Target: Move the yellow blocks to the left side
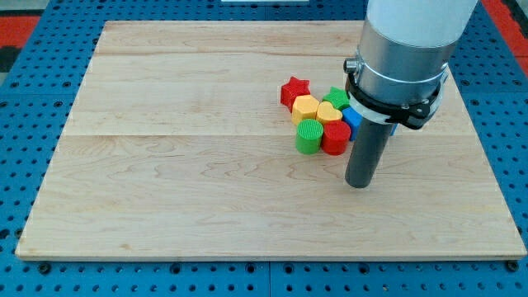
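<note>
Two yellow blocks sit in a tight cluster right of the board's middle: a yellow hexagon and a yellow heart just right of it. A red star lies at the cluster's upper left, a green cylinder at its lower left, a red block beside that, a green block at the top and a blue block on the right, partly hidden by the arm. My tip rests on the board below and right of the cluster, close to the red block, apart from the yellow blocks.
The wooden board lies on a blue pegboard table. The arm's white and grey body hangs over the board's upper right and hides part of the cluster's right side.
</note>
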Action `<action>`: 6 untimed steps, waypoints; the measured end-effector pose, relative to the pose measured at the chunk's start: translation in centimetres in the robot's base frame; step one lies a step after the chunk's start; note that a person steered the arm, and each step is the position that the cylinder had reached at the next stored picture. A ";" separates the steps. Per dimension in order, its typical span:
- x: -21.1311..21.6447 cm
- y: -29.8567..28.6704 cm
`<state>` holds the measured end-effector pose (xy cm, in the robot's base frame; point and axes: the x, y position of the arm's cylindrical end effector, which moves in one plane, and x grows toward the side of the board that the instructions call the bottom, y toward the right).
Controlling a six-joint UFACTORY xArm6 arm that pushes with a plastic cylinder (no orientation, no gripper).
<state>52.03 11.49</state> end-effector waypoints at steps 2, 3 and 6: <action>-4.5 0.0; -7.8 -0.8; -9.2 2.5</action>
